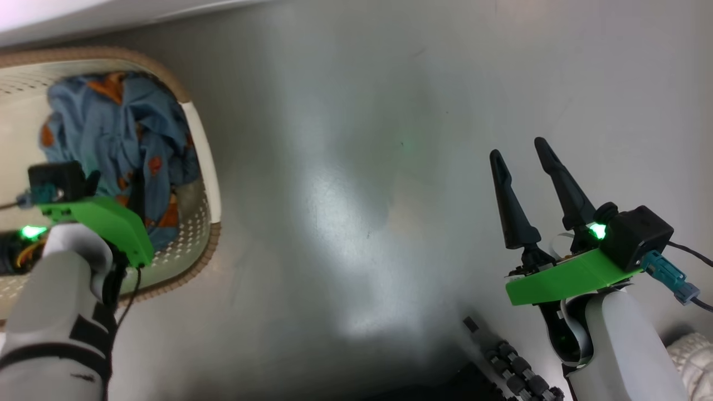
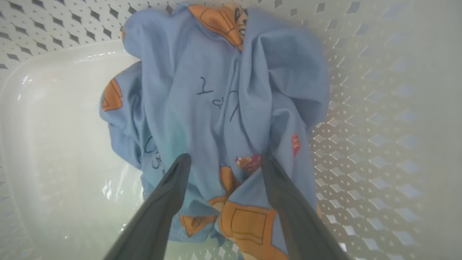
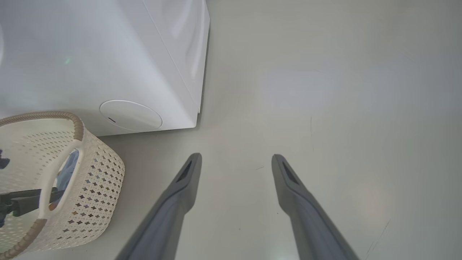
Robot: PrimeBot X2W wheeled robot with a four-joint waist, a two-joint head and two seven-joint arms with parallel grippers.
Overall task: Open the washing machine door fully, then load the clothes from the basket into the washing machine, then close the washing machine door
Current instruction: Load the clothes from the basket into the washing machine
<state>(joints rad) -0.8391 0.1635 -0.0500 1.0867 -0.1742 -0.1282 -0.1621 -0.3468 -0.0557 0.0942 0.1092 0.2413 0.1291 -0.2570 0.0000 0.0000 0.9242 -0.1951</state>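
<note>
Left gripper [image 2: 224, 159]: 2 long dark fingers spread wide, reaching down inside the basket, with nothing pinched.
Blue garment: the crumpled blue cloth garment with orange cartoon prints [image 2: 216, 90] lies directly ahead of the left gripper. Its fabric lies below the gap between the fingers. I cannot tell if the tips press in.
Basket: the walls of the small cream-white perforated plastic basket with a brown woven-look rim [image 1: 198, 133] surround the left gripper. The perforated wall is near beyond 1 finger, and the bare glossy bottom lies beyond the other.
Right gripper [image 3: 235, 157]: its fingers are spread and empty above the bare grey floor [image 3: 325, 90], well apart from the basket.
Washing machine: the large white boxy washing machine [image 3: 90, 54] sits ahead of the right gripper and to its left, just behind the basket.
Washing machine door: I cannot tell whether it stands open.
Step in hand: probably closing on the garment to lift it out.
Risk 1: a shallow pinch could take only a thin top fold, so the cloth slips free on the lift.
Risk 2: going too deep could jam the fingertips on the basket bottom, or drag the light basket along.
Risk 3: a trailing hem could snag on the rim and tip the basket.
Risk 4: anything lying under the blue garment is hidden and could be left behind.
</note>
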